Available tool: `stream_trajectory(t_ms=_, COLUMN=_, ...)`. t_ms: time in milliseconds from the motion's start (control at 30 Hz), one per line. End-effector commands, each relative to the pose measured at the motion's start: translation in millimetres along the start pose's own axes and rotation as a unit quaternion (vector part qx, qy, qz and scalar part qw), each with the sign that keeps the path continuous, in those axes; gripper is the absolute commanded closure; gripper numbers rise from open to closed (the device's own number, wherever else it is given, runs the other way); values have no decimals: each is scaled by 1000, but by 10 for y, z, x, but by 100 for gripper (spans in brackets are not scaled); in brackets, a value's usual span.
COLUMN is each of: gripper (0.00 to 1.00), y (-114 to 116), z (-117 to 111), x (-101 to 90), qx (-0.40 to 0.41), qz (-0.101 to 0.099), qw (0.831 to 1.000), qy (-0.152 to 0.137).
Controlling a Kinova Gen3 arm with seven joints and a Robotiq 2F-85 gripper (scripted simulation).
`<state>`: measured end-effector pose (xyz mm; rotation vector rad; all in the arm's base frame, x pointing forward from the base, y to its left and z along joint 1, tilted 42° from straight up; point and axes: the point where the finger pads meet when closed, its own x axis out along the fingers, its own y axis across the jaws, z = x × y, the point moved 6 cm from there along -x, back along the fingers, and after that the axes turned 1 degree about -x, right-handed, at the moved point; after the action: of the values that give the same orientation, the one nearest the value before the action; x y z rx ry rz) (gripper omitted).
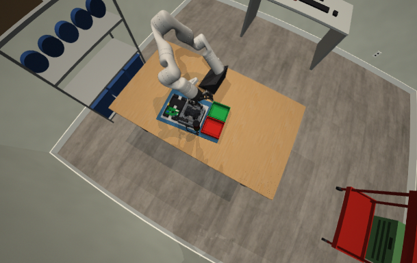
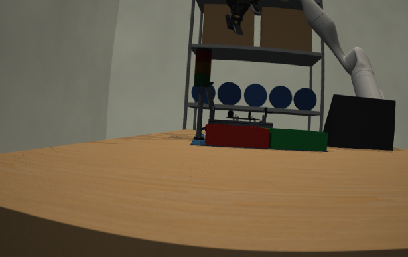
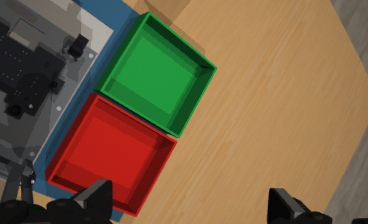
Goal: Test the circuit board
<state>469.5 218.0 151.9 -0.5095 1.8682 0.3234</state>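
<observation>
A green circuit board [image 1: 172, 110] lies at the left of the blue mat, beside black tray parts. The dark tester [image 1: 193, 112] [image 2: 240, 124] [image 3: 25, 65] stands between it and the bins; the lid's state and the pins cannot be made out. The signal light [image 2: 203, 67] [image 1: 196, 125] looks unlit. The green bin [image 1: 218, 111] [image 2: 298, 139] [image 3: 150, 70] and red bin [image 1: 213, 127] [image 2: 237, 136] [image 3: 115, 150] are side by side and empty. My gripper [image 1: 205, 98] [image 2: 247, 21] [image 3: 189, 202] is open and empty, high above the tester and bins area.
The blue mat [image 1: 159, 117] lies under the tester and bins. A black box-shaped stand [image 1: 214, 80] [image 2: 360, 124] is behind the green bin, near the arm's base. The signal light's thin pole [image 2: 199, 114] rises at the red bin's side. The wooden table [image 1: 262, 137] extends beyond the bins.
</observation>
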Motion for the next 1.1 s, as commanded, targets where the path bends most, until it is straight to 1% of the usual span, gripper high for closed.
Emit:
stream_trajectory(t_ms=0, gripper=0, y=-101, z=-53, x=-95, qx=-25, qz=-12, qw=1000, qy=-3)
stream_trajectory(t_ms=167, gripper=0, y=-365, z=-186, x=-236, qx=-102, qz=-50, qw=994, qy=7)
stream_trajectory(t_ms=300, gripper=0, y=-604, z=-312, x=-375, qx=-169, qz=-84, qw=982, qy=21)
stream_trajectory(t_ms=367, gripper=0, y=-604, z=-312, x=-375, qx=-169, qz=-84, qw=982, qy=21)
stream_trajectory(t_ms=400, gripper=0, y=-666, z=-346, x=-413, qx=-186, qz=-92, qw=978, qy=25)
stream_trajectory(t_ms=567, gripper=0, y=-977, z=-523, x=-616, qx=-269, qz=-133, qw=952, qy=53)
stream_trajectory(t_ms=767, gripper=0, y=-1317, z=-737, x=-868, qx=-356, qz=-174, qw=914, qy=93)
stream_trajectory(t_ms=867, gripper=0, y=-1462, z=-836, x=-986, qx=-390, qz=-190, qw=894, qy=114)
stream_trajectory(t_ms=933, gripper=0, y=-1462, z=-836, x=-986, qx=-390, qz=-190, qw=894, qy=114)
stream_trajectory(t_ms=1067, gripper=0, y=-1621, z=-951, x=-1124, qx=-427, qz=-205, qw=869, qy=139)
